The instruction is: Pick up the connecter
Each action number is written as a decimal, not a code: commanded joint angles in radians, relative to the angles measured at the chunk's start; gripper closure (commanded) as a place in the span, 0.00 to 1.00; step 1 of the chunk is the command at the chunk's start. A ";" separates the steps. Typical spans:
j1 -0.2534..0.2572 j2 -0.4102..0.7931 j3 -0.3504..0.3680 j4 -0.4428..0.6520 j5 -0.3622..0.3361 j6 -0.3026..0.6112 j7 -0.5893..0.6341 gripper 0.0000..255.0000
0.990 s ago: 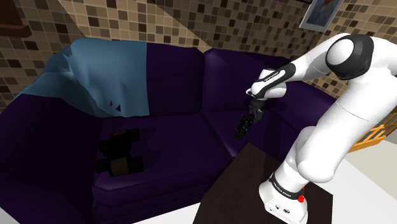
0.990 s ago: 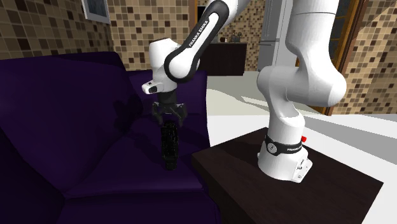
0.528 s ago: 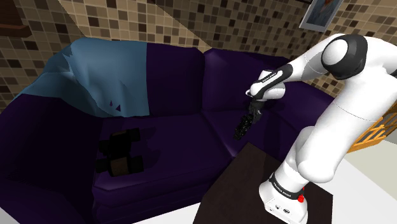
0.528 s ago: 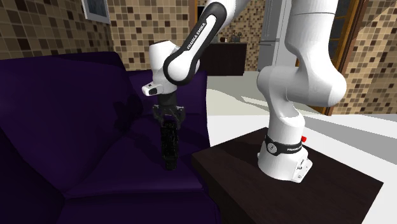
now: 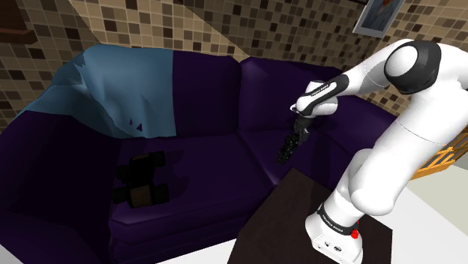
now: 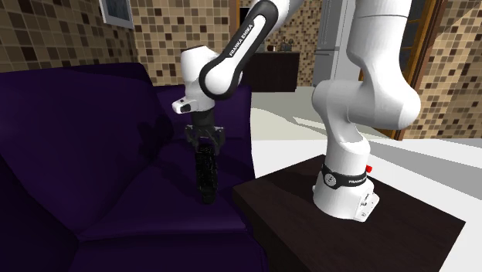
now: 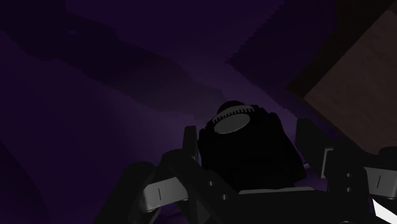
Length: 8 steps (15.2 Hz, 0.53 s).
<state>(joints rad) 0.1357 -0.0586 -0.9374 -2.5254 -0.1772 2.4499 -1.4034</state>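
The connecter [image 5: 286,149] is a long black ribbed piece standing nearly upright on the dark purple sofa seat [image 5: 217,161], near the stand's corner. My black gripper [image 5: 299,133] reaches down from above and is shut on its upper end. In the second exterior view the connecter [image 6: 205,175] hangs straight below the gripper [image 6: 205,142], its lower end at the seat cushion; I cannot tell if it still touches. In the wrist view the connecter [image 7: 245,149] shows end-on, with a toothed round cap, clasped between the fingers [image 7: 189,139].
A blue blanket [image 5: 127,86] drapes the sofa's back at the shoulder view's left. Dark boxy objects [image 5: 141,181] lie on the left seat cushion. The dark brown stand top [image 5: 281,217] borders the sofa beside the connecter. A mosaic-tiled wall [image 5: 225,26] rises behind.
A second ago the fingers stood spread around the connecter's top; they have closed on it. The arm has barely shifted since.
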 commanded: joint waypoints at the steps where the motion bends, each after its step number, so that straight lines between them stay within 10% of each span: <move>1: -0.008 -0.044 0.006 0.006 -0.046 -0.037 0.033 1.00; 8: -0.039 -0.155 0.048 0.040 -0.132 -0.160 0.095 1.00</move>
<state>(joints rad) 0.1025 -0.1977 -0.8947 -2.4913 -0.2976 2.3091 -1.3146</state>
